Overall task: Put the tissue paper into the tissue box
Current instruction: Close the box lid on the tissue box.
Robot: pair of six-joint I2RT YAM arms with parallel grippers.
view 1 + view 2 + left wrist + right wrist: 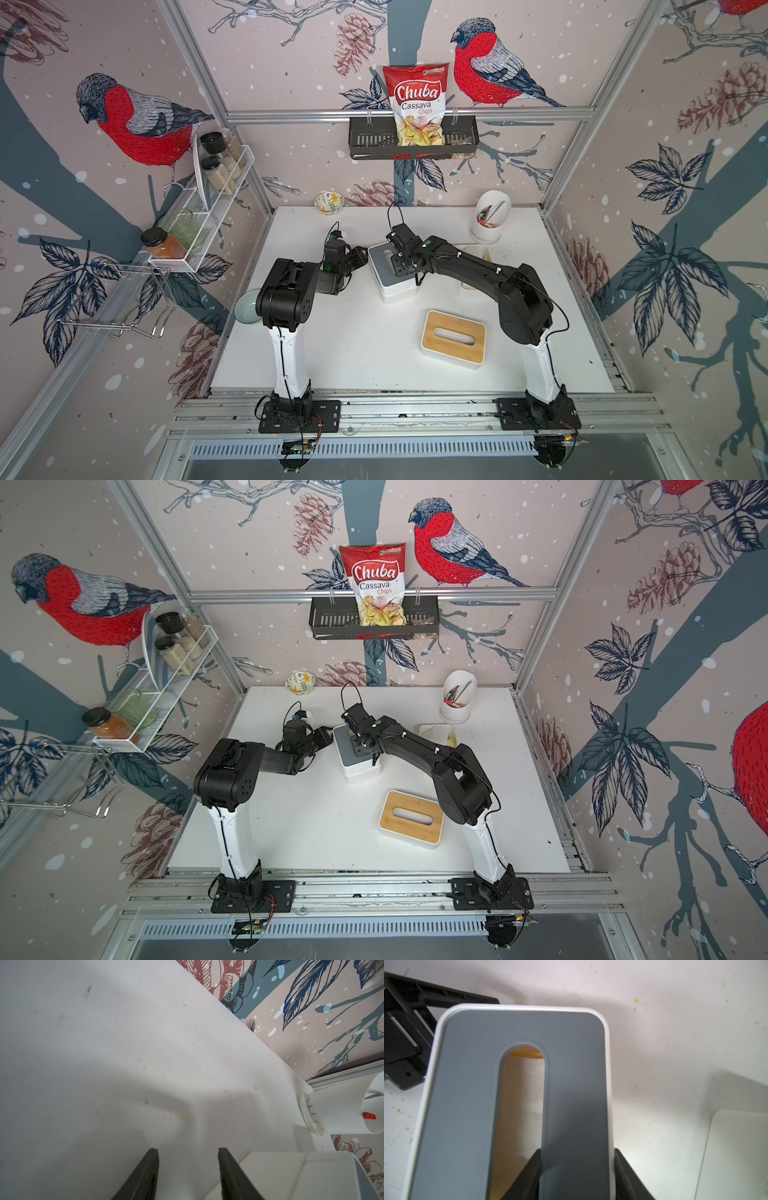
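The tissue box (388,286) is white with a grey slotted top (471,1064) and stands mid-table in both top views. My right gripper (577,1150) reaches down onto it from the right and is shut on the top. One finger sits inside the slot and the other outside the white rim. Through the slot I see only pale beige and a yellow edge, and I cannot tell whether that is the tissue paper. My left gripper (188,1150) hovers just left of the box (359,771). Its fingers are open over bare table with nothing between them.
A second white box with a bamboo slotted lid (453,337) lies nearer the front right. A white utensil holder (490,220) stands at the back right, with a flat white tray (737,1157) near it. A pale green bowl (247,307) sits at the left edge and a flowered bowl (329,202) at the back.
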